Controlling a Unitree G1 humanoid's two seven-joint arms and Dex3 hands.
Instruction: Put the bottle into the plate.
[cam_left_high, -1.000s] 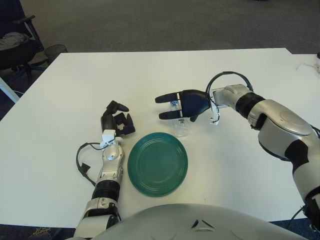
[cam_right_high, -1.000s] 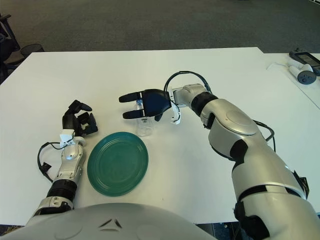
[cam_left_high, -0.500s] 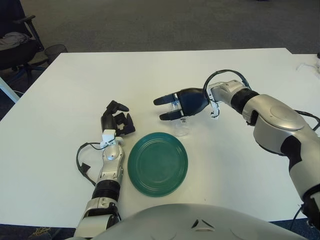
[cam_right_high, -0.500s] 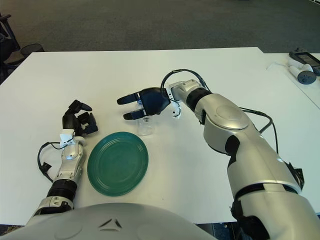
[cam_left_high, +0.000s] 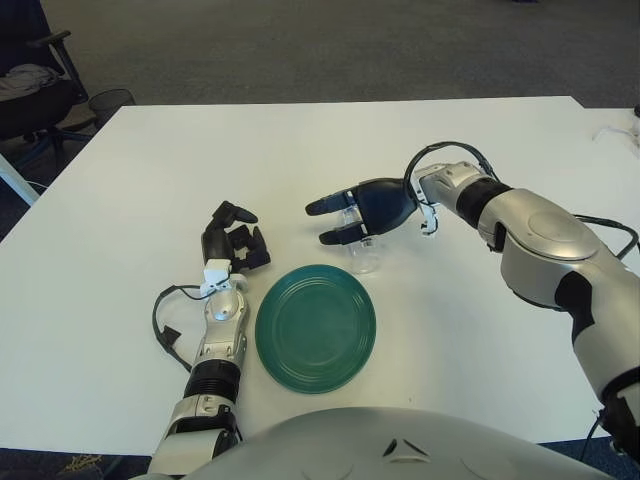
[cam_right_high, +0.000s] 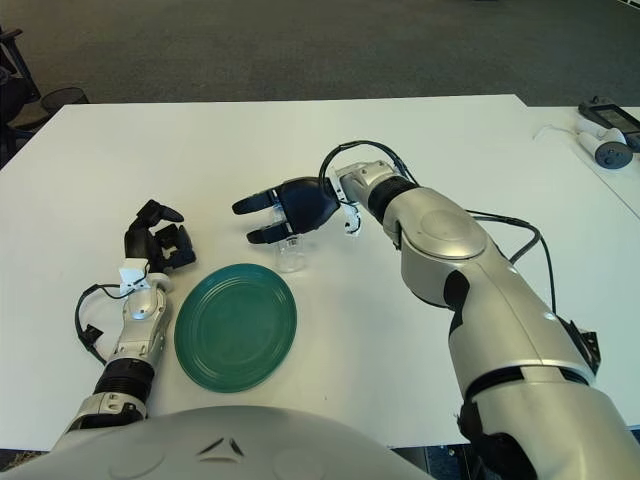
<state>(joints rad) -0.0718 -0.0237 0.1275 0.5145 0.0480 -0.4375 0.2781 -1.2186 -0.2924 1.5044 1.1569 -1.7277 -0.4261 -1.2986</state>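
From where I stand, the job looks barely started: nearest the robot's body, the green plate (cam_left_high: 316, 327) lies flat on the white table (cam_left_high: 120, 180) with nothing in it at all. Just to the plate's left side the left hand (cam_left_high: 234, 245) shows, dark fingers loosely curled around nothing, taking no part. A little farther out, just past the plate's far rim, stands the bottle (cam_left_high: 361, 252), a small clear thing, upright on the tabletop and close to the plate but not on it. The right hand (cam_left_high: 366, 209) is directly over its top, fingers (cam_left_high: 327, 203) stretched out leftward with a gap between the upper and lower ones; I judge it is not yet gripping, since the fingers reach beyond the bottle rather than wrap it, though the palm hides the cap so I cannot tell whether there is any contact. So what is left is nearly everything: close on the bottle, lift it, carry it the short way toward the robot and set it inside the plate. Counting up: one plate, one bottle, two hands, one table. Farther off, at the table's far right edge, lies a pale device (cam_right_high: 612, 152) with a cord, and beyond the table's left corner an office chair (cam_left_high: 30, 85) and a dark bin (cam_left_high: 111, 101) stand on the carpet.
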